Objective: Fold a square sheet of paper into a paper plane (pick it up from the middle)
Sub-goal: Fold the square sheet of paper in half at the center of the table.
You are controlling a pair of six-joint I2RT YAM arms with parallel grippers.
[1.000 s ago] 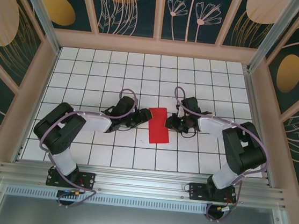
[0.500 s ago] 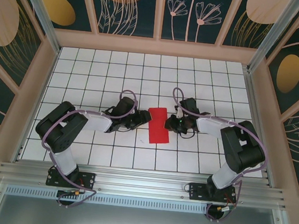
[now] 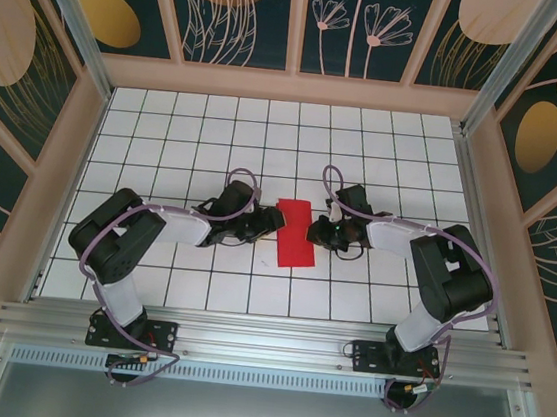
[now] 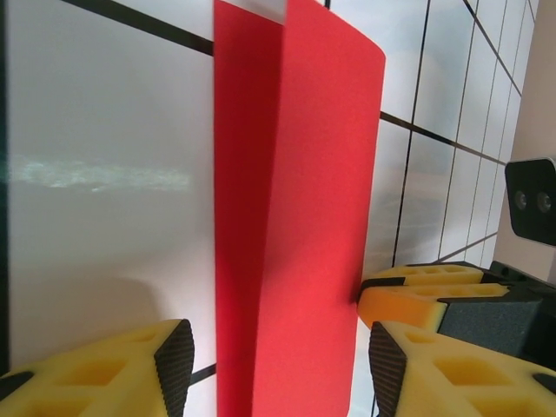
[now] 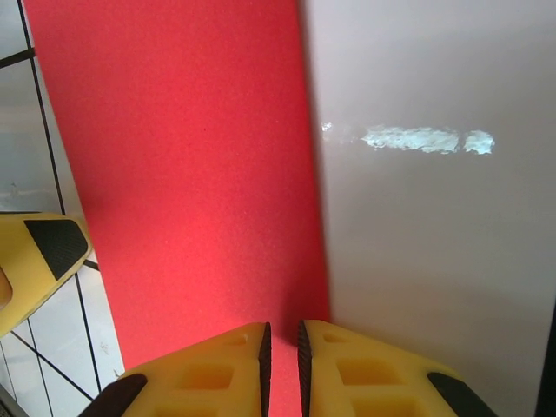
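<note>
The square sheet of paper (image 3: 295, 236) lies folded into a bright red rectangle on the white grid table (image 3: 186, 138), mid-table between both arms. In the left wrist view the paper (image 4: 304, 217) has its top layer slightly lifted along the left side. My left gripper (image 3: 269, 223) is open, and its fingertips straddle the paper's width (image 4: 274, 356). My right gripper (image 3: 316, 231) is at the paper's right edge. Its pads (image 5: 282, 334) are nearly together over the paper (image 5: 191, 174), with just a thin slit of red showing between them.
The right gripper's fingers (image 4: 417, 295) sit just beside my left gripper's right finger. One left fingertip (image 5: 48, 252) shows at the left in the right wrist view. Wooden walls (image 3: 292, 87) enclose the table, with open tiles behind and in front of the paper.
The left arm has crept a little to the right toward the paper, and its jaws have narrowed slightly. The right gripper has barely moved. The paper stays in place.
</note>
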